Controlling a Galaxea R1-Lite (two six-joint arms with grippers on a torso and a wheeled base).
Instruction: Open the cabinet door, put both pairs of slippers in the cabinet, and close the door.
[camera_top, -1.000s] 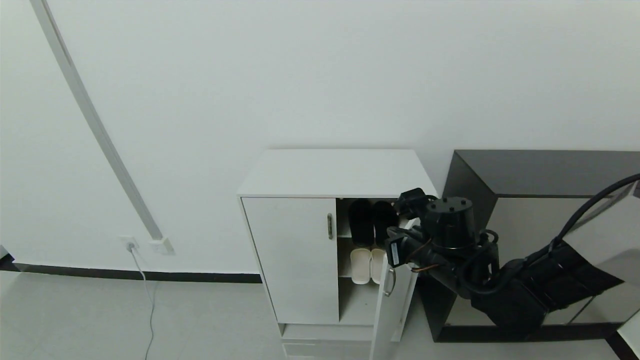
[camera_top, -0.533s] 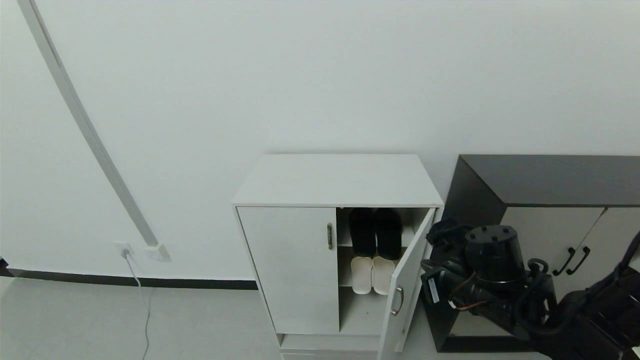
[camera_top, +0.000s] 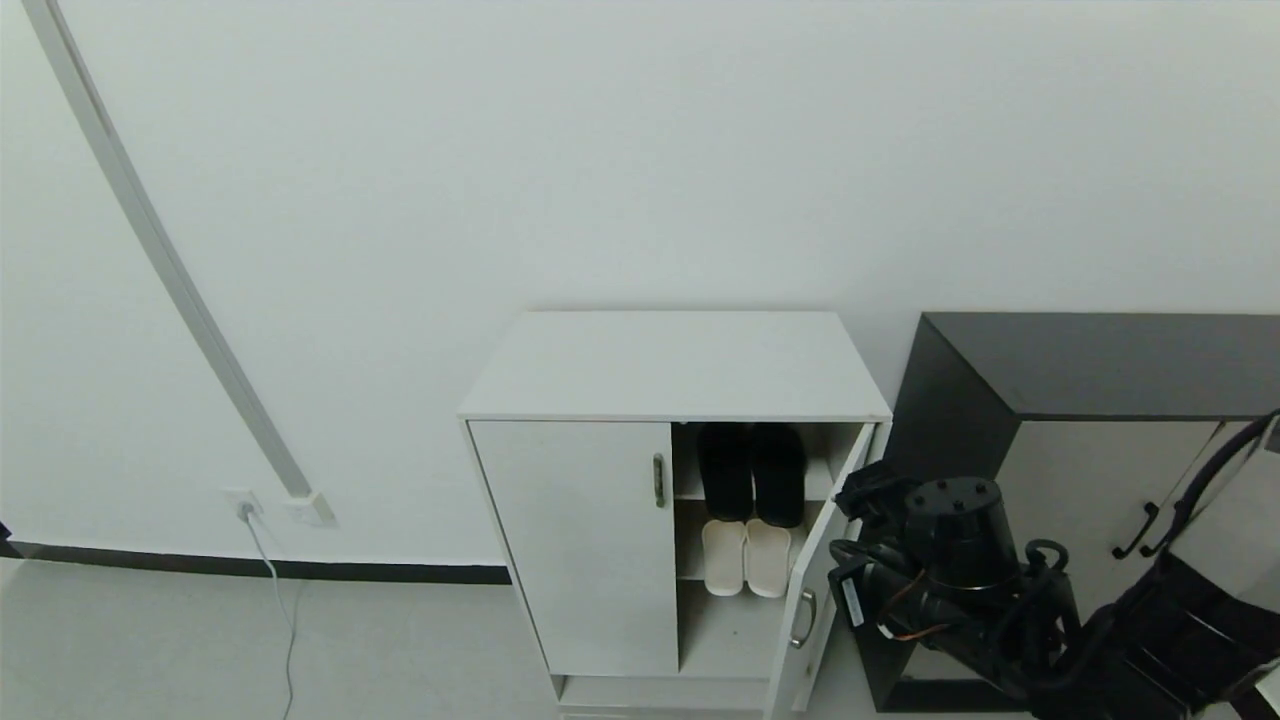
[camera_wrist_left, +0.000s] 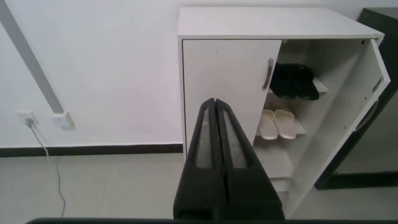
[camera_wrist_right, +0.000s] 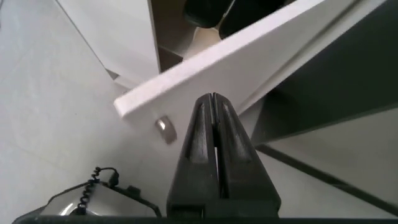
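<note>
Black slippers (camera_top: 750, 472) above white slippers (camera_top: 745, 557), lengthwise front-to-back on the cabinet (camera_top: 670, 365) shelves; door (camera_top: 815, 580) ajar, no nearer shut than 1 s ago. Right gripper (camera_wrist_right: 214, 99), pressed together, just beside it; left gripper (camera_wrist_left: 215, 102) also shut, but held back.

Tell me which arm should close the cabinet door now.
Right. The black slippers and white slippers already sit inside the cabinet. The right tool, shut, is close to the open door, by its handle; the left tool hangs back, facing the closed left door.
</note>
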